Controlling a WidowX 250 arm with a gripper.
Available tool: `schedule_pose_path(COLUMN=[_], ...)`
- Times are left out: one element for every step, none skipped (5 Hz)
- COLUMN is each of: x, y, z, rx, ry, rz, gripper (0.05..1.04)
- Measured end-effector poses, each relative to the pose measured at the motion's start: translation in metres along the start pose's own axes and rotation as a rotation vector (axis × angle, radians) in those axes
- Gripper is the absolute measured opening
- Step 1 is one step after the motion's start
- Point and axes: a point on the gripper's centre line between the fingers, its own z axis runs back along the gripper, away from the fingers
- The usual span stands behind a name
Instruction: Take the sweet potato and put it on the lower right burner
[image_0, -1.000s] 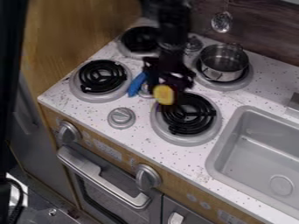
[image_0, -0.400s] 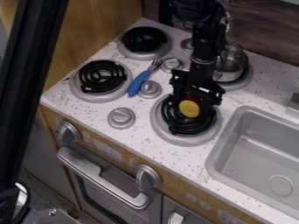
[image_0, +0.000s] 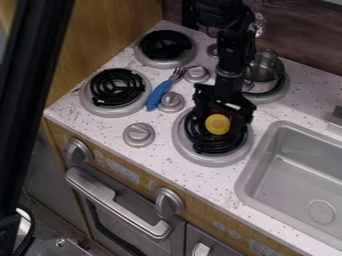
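Above the lower right burner (image_0: 195, 159), the claw (image_0: 224, 112) hangs down from the black arm (image_0: 234, 55), which comes into view from the top edge. Whether the claw is spread or pinching the sweet potato (image_0: 217, 124), I cannot tell. The sweet potato is at its lower end, over the dark coils of that burner, with a round yellow end showing and a bit of dark red skin around it; whether it touches the coils is also unclear. Behind the arm, a metal pot (image_0: 266, 72) sits on the upper right burner (image_0: 277, 96). To the left of the claw, a fork (image_0: 159, 94) with a blue handle lies at a slant on the speckled bench (image_0: 230, 185), its tines pointing away from the oven side and its handle just beside a round knob (image_0: 171, 101). Farther left are the lower left burner (image_0: 90, 104) and, beyond it, the upper left burner (image_0: 162, 63), both with black coils. Another knob (image_0: 139, 134) stands between the two nearer burners, closer to the front edge. On the right, a grey sink (image_0: 250, 175) is set into the bench, and a silver oven handle (image_0: 113, 200) runs along the front below.
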Motion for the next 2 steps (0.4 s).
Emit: schedule_pose_path(x=[0.0,-0.006], y=[0.0,0.007], z=[0.041,0.057], rx=[-0.029,-0.059], ry=[-0.095,-0.131], rz=[0.022,0.042], gripper=[1.0,1.0])
